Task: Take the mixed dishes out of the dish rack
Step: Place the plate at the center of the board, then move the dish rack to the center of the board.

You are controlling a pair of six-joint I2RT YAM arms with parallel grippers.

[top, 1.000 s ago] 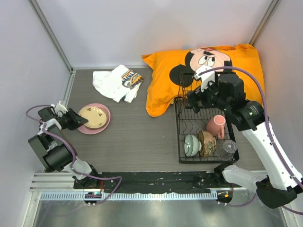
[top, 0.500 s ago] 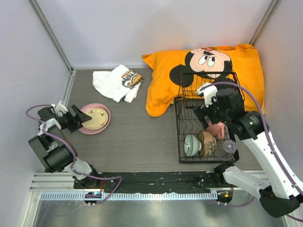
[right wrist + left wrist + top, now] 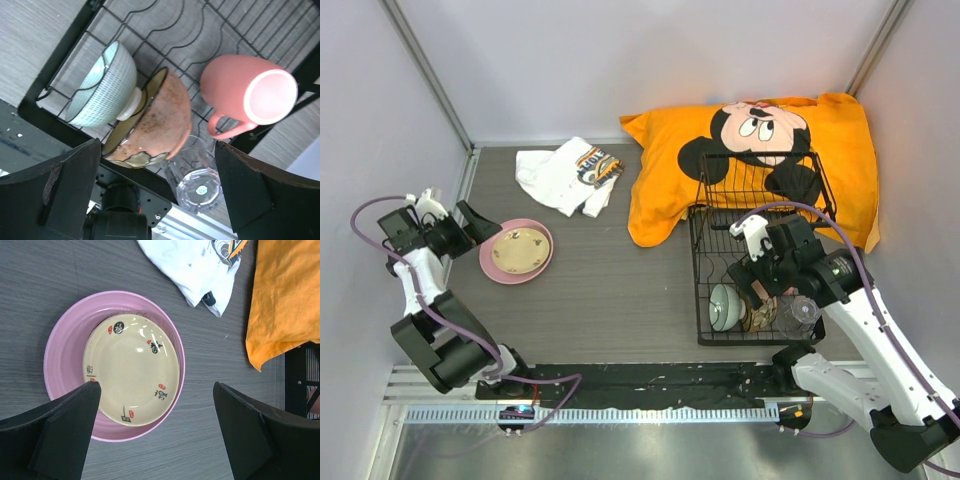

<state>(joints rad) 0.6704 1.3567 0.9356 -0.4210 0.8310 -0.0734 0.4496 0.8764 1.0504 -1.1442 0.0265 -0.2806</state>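
Note:
A tan speckled plate (image 3: pixel 132 370) lies inside the pink plate (image 3: pixel 65 335) on the table. My left gripper (image 3: pixel 156 385) hangs open above their near edge, holding nothing; from above it (image 3: pixel 472 232) sits just left of the pink plate (image 3: pixel 500 268). The black dish rack (image 3: pixel 760 190) holds a pale green bowl (image 3: pixel 102 85) and a brown patterned bowl (image 3: pixel 160 120), both on edge. A pink mug (image 3: pixel 250 95) and a clear glass (image 3: pixel 197 180) stand beside them. My right gripper (image 3: pixel 157 144) is open above the brown bowl, apart from it; the top view shows it (image 3: pixel 752 278) over the rack's near end.
An orange Mickey Mouse pillow (image 3: pixel 750 150) lies under the rack's far end, and its corner (image 3: pixel 285 300) shows in the left wrist view. A white printed cloth (image 3: pixel 565 175) is bunched at the back, beyond the plates. Grey walls close in both sides.
My left gripper opened, letting go of the tan plate on the pink plate, and drew back to the left. My right gripper came from the rack's far end to its near end.

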